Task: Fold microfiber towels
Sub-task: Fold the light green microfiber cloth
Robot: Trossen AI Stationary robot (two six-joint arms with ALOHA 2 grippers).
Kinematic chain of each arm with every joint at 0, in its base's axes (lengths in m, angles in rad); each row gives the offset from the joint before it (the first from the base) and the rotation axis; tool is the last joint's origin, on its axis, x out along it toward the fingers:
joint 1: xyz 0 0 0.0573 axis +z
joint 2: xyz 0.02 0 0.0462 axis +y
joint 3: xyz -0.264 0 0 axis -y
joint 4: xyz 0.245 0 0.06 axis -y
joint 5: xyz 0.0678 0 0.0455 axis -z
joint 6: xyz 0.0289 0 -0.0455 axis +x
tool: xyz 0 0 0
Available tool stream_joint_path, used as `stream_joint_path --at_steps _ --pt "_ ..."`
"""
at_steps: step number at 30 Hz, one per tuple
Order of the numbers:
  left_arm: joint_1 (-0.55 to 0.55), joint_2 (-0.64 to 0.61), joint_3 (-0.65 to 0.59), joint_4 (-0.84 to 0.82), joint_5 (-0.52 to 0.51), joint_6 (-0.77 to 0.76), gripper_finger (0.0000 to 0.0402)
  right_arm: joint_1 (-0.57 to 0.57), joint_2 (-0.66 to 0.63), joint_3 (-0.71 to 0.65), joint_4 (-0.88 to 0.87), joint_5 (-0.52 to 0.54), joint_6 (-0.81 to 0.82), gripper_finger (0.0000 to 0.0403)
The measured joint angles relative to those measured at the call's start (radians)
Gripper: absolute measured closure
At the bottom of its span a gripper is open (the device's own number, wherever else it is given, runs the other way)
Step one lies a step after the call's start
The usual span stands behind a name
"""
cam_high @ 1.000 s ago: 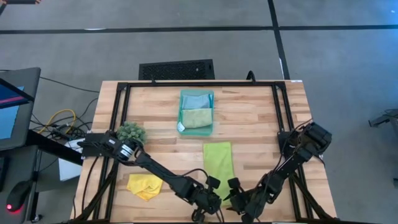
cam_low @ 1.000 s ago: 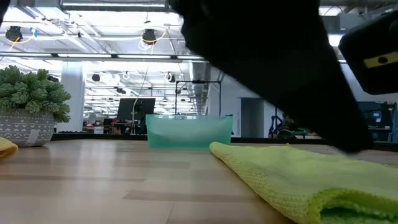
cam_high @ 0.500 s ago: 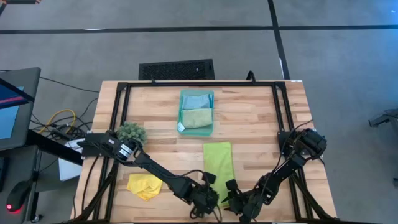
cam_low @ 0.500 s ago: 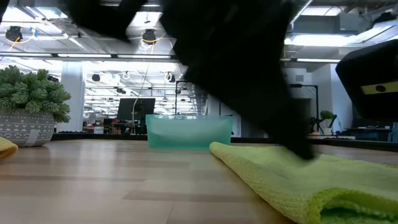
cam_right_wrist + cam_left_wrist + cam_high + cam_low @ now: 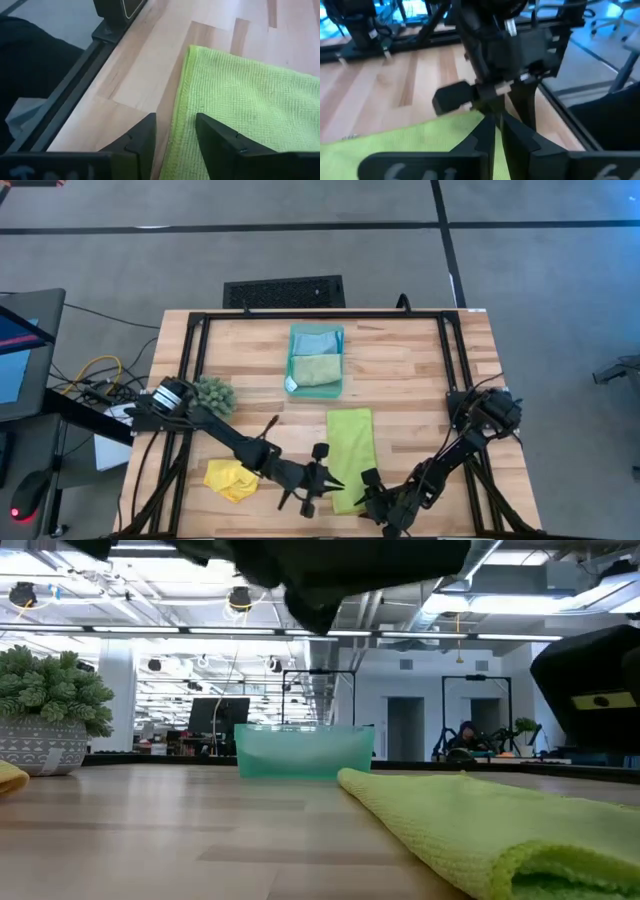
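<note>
Lime green towel (image 5: 351, 445) flat, right gripper (image 5: 172, 134) straddling its near edge

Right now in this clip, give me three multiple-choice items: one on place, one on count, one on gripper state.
1. Where does the lime towel lie?
A. In the tray
B. Flat on the table near the grippers
C. Under the plant

2. How many towels are in the tray?
A. None
B. Two
C. Four

3. The right gripper is:
A. Open
B. Shut on the yellow towel
C. Out of view

Key: B, the lime towel lies before the right gripper; B, two in the tray; A, its fingers stand apart at the towel's edge.
</note>
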Motion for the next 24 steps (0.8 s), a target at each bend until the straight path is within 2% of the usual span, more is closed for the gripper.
stream_joint_path --at_steps 4,12,18,24 --pt "0.018 0.027 -0.010 -0.020 0.007 -0.023 0.0379 -0.017 0.002 0.003 -0.037 -0.012 0.013 0.0266" --pt "0.047 0.063 -0.003 -0.012 0.019 -0.051 0.0379 -0.023 -0.006 0.003 -0.087 -0.003 0.010 0.0389" --pt "0.074 0.063 0.014 -0.029 0.066 -0.014 0.0379 -0.003 -0.041 0.017 -0.125 -0.082 -0.003 0.0378" --pt "0.112 0.063 0.013 -0.172 0.101 -0.010 0.0379 0.034 -0.126 0.023 -0.148 -0.213 -0.003 0.0397"
